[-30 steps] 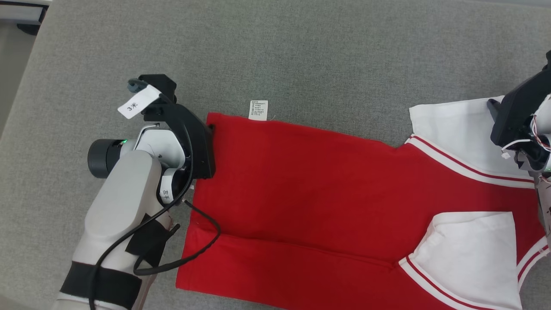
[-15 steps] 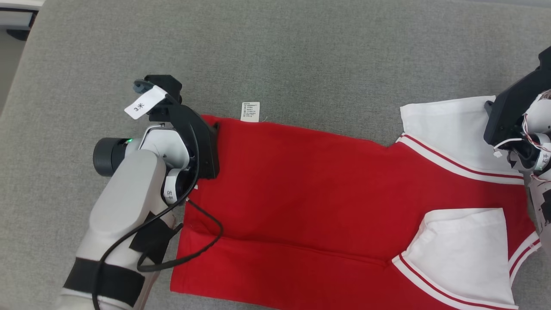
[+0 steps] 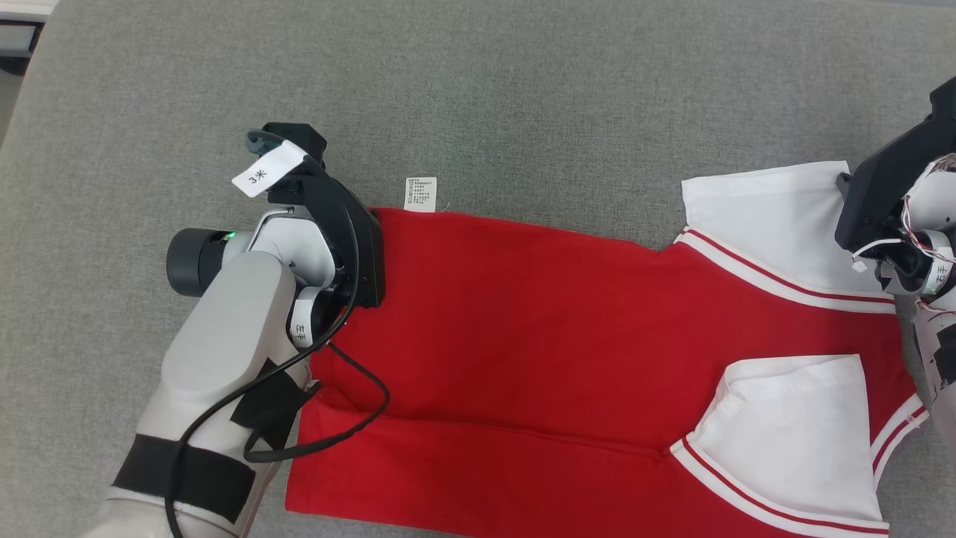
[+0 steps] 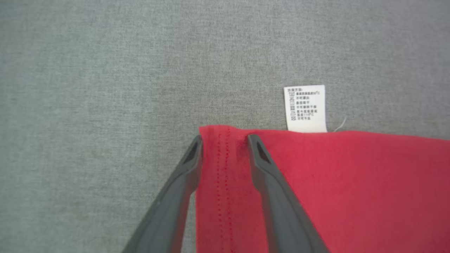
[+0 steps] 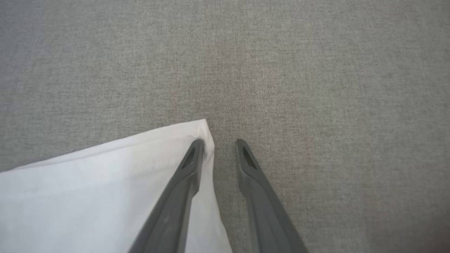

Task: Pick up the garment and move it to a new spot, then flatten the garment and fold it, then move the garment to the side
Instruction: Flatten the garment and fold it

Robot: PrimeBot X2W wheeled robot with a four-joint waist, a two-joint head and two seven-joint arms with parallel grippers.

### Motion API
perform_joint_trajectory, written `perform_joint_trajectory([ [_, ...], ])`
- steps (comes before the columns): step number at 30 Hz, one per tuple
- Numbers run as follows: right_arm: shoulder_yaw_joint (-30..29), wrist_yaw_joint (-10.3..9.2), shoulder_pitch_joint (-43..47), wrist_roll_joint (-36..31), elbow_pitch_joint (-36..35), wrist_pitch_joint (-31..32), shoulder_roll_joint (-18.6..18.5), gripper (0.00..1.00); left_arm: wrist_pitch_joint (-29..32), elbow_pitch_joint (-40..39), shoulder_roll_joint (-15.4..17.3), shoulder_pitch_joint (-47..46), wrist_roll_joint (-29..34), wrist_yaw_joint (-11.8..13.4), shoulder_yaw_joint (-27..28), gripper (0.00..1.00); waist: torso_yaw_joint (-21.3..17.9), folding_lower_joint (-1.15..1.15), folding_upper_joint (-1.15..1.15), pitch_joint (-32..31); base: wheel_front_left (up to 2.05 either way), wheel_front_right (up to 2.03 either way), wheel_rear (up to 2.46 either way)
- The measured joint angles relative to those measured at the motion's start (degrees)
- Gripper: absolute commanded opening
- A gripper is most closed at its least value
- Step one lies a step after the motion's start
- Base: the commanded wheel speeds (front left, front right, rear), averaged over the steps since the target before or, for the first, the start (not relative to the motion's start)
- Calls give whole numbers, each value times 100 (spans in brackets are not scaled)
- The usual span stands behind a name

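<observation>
Head view: the red garment (image 3: 560, 336) lies flat on the grey surface (image 3: 523, 90), its long axis running left to right, with the hem (image 3: 317, 486) on the robot's left and the shoulders on its right. Each arm reaches over its own end to the far edge, wrist tipped down. The left gripper (image 4: 224, 140) stands part open, straddling the hem's far corner, apparently not yet pinching. The right gripper (image 5: 219, 142), also apart, brackets the white sleeve (image 5: 88, 186) corner. Beyond lies the care label (image 4: 304, 108).

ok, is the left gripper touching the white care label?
Apart. Left wrist view: left gripper straddles the hem corner of the garment; the care label lies off to one side, bare fabric showing between them.
</observation>
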Motion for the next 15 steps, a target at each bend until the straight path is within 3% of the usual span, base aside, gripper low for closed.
perform_joint_trajectory([
  [1,0,0,-2,0,4,-10,0,45,0,3,0,-1,-4,0,-13,56,-4,0,0,2,0,0,0],
  [3,0,18,-4,1,23,-18,-2,39,-1,13,0,-3,-42,1,-45,38,-8,0,0,2,0,0,0],
  [5,0,37,-7,1,45,-25,-4,25,-1,20,0,-4,-103,1,-71,0,-10,0,0,0,0,0,0],
  [6,1,43,-7,1,54,-38,-5,7,-2,22,0,-4,-159,1,-86,0,-11,0,0,-2,0,0,0],
  [7,2,48,-7,4,65,-54,-4,0,-2,26,0,-4,-187,1,-99,0,-11,0,0,-5,0,0,0],
  [15,14,129,-22,34,154,-178,1,0,-199,59,0,-22,-294,31,-121,0,-21,0,0,-41,0,0,0],
])
